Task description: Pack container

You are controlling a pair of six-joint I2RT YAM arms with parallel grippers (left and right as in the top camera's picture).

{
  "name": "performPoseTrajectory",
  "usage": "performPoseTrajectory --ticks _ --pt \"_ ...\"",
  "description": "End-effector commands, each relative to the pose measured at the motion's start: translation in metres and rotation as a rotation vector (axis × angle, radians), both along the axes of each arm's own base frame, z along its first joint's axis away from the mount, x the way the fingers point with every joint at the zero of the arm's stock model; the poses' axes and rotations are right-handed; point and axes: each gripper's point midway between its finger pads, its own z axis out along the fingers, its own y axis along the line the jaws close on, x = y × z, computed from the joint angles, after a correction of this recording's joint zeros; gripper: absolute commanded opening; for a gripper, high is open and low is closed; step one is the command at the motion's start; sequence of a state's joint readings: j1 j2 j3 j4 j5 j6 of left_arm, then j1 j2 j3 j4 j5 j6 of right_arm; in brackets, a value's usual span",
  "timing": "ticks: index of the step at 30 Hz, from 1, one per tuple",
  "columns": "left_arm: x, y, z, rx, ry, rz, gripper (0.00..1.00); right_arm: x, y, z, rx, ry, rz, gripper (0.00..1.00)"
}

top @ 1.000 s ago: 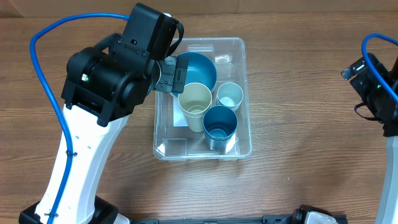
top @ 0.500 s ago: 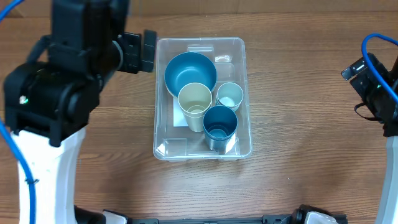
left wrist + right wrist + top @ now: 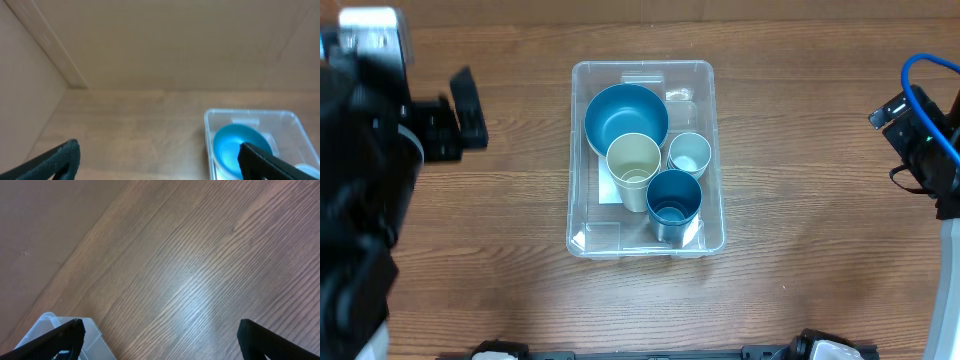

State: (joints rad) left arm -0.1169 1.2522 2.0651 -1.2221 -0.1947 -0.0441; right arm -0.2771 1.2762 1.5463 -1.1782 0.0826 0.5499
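The clear plastic container [image 3: 713,150] stands in the middle of the wooden table. Inside it are a round blue bowl [image 3: 625,112], a cream cup [image 3: 634,165], a small pale blue cup [image 3: 689,152] and a dark blue cup [image 3: 674,200]. My left gripper [image 3: 470,110] is open and empty, well left of the container. In the left wrist view [image 3: 160,160] its fingers are wide apart over bare wood, with the container [image 3: 215,120] and bowl [image 3: 232,150] at the lower right. My right gripper [image 3: 160,340] is open and empty at the far right, with a container corner [image 3: 47,322] at lower left.
The right arm [image 3: 925,140] with its blue cable stands at the table's right edge. The left arm's body [image 3: 360,200] fills the left side of the overhead view. A plain wall [image 3: 160,40] rises behind the table.
My left arm has pulled back leftward from over the container's blue bowl, its gripper now well clear of the container. The right arm has not moved.
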Motion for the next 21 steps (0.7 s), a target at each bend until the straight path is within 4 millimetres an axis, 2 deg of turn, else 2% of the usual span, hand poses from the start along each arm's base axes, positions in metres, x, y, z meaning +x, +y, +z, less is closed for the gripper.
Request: performPoseTrajectory --ticks 1,6,9,15,17,21 --pt "-0.007 0.002 -0.046 0.021 0.035 -0.008 1.0 -0.001 -0.002 0.005 -0.006 -0.016 -0.011 1.0" --pt "-0.024 -0.006 -0.154 0.004 0.098 -0.056 1.0 -0.001 -0.002 0.005 -0.006 -0.016 -0.011 1.0" --pt "-0.027 -0.009 -0.199 -0.01 0.071 -0.077 1.0 -0.001 -0.002 0.005 -0.006 -0.016 -0.011 1.0" --pt "-0.042 -0.014 -0.277 -0.036 -0.021 -0.108 1.0 -0.001 -0.002 0.005 -0.006 -0.016 -0.011 1.0" --pt "-0.051 -0.013 -0.297 -0.04 -0.045 -0.108 1.0 -0.001 -0.002 0.005 -0.006 -0.016 -0.011 1.0" --pt "-0.06 -0.012 -0.324 -0.089 -0.074 -0.089 1.0 -0.001 -0.002 0.005 -0.006 -0.016 -0.011 1.0"
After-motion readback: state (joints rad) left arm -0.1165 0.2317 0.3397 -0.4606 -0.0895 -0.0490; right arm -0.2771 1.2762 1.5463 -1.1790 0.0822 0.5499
